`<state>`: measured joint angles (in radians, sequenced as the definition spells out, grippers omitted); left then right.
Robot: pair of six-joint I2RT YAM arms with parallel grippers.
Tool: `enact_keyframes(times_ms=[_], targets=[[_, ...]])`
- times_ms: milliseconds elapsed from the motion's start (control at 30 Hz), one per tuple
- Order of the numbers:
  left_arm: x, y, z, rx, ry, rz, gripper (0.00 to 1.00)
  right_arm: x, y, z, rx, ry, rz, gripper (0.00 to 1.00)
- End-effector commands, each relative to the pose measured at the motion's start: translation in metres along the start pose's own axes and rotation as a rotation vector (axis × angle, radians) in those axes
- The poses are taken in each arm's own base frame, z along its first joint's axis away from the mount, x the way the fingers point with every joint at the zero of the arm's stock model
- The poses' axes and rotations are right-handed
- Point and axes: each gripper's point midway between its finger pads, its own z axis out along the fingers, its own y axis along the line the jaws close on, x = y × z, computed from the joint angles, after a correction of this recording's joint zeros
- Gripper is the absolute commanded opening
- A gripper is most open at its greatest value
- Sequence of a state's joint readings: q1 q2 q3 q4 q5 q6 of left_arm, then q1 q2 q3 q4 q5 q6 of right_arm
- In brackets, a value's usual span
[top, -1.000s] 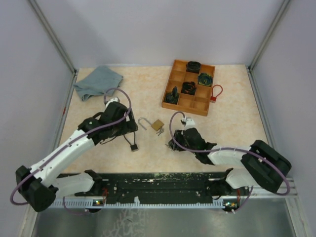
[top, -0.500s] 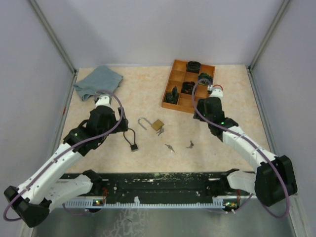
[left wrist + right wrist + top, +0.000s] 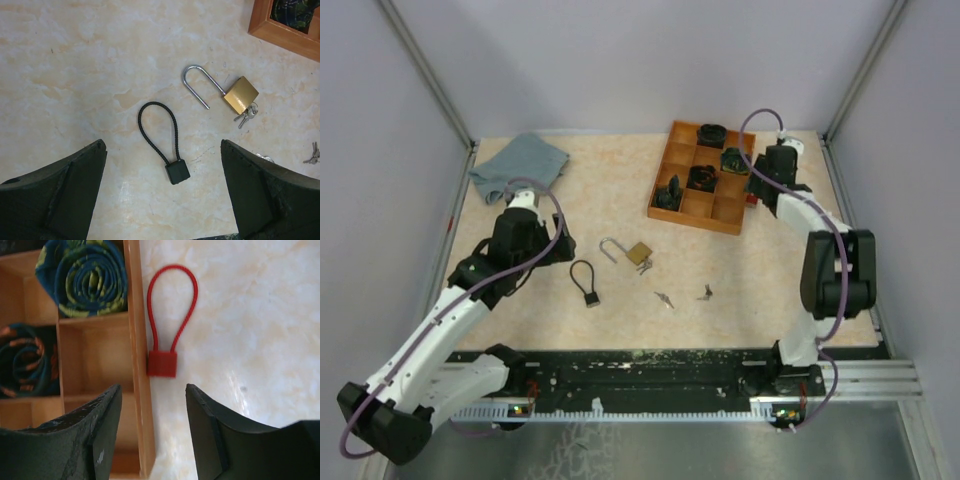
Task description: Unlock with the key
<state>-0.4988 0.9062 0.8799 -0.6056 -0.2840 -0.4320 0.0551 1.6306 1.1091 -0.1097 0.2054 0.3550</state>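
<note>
Overhead: shows padlock (image 3: 638,252), shackle out, keys (image 3: 644,267) in its base, off the tray's (image 3: 696,220) near-left corner, with neither gripper near it.

Left wrist: hangs left gripper (image 3: 163,145) wide, empty, over black cable lock (image 3: 177,173), farther from the tray; may grab the wrong lock.

Right wrist: holds right gripper (image 3: 154,387) part-open, empty, above red cable lock (image 3: 161,363) against the tray; may snag its wall.

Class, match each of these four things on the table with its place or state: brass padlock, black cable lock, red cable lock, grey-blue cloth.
1. brass padlock with steel shackle
2. black cable-loop lock
3. red cable-loop lock
4. crumpled grey-blue cloth

A. beside the outer wall of the orange wooden tray
B. far left corner of the table
C. shackle open, keys at its base
D. loop closed, mid-table

Pairs: 1-C, 2-D, 3-A, 4-B
</note>
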Motion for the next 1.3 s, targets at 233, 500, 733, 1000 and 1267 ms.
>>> enact_keyframes(times_ms=[233,500,733,1000,1267], targets=[[0.0,0.001,0.013,0.052,0.032,-0.027,1.0,-0.012,-0.011,0.094,-0.016,0.074,0.008,0.52],[0.002,0.002,0.018,0.064,0.051,-0.041,1.0,0.018,0.004,0.106,-0.125,0.175,-0.017,0.51],[0.001,0.002,0.018,0.077,0.051,-0.047,1.0,0.037,0.007,0.107,-0.112,0.287,-0.094,0.53],[-0.001,-0.001,0.015,0.096,0.038,-0.048,1.0,0.078,-0.009,0.099,-0.029,0.452,-0.2,0.49],[-0.002,-0.006,0.011,0.131,0.028,-0.05,1.0,0.078,-0.027,0.069,0.031,0.418,-0.218,0.34]])
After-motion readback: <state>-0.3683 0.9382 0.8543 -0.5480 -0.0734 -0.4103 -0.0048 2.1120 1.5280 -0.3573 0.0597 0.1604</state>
